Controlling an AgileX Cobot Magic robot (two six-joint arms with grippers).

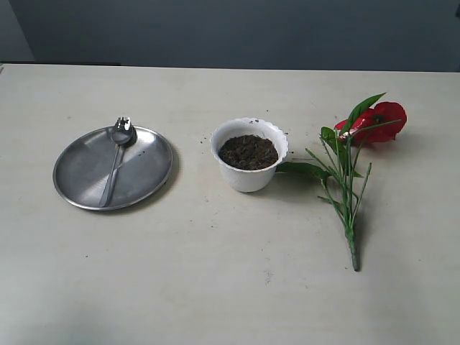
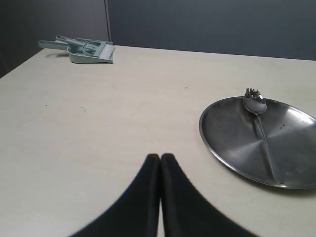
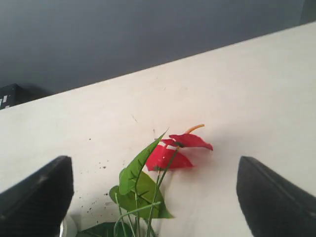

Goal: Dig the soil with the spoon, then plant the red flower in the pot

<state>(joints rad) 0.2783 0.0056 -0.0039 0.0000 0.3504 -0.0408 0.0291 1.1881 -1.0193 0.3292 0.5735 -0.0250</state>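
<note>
Two risks: spoon (image 1: pixel 115 164) lies flat in the steel plate (image 1: pixel 79 180), so left gripper (image 2: pixel 160 158), jaws pressed together, may skid off its thin handle; right gripper (image 3: pixel 154 187), jaws wide over the red flower (image 1: pixel 334 136) lying beside the pot (image 1: pixel 248 180), may crush leaves; soil (image 1: pixel 248 152) could spill

A round steel plate (image 1: pixel 83 172) is seen at the left of the exterior frame, laid flat on a pale, off-white table (image 1: pixel 215 287) by which most of that frame is filled. A few dark specks are carried on the plate's dull face, and more are scattered over the tabletop near the middle of the frame. A dark grey-blue wall (image 1: pixel 230 32) is shown along the top. In the left wrist view, a pale green dustpan and brush set (image 2: pixel 91 52) is found near the table's far edge, well apart from the plate.
</note>
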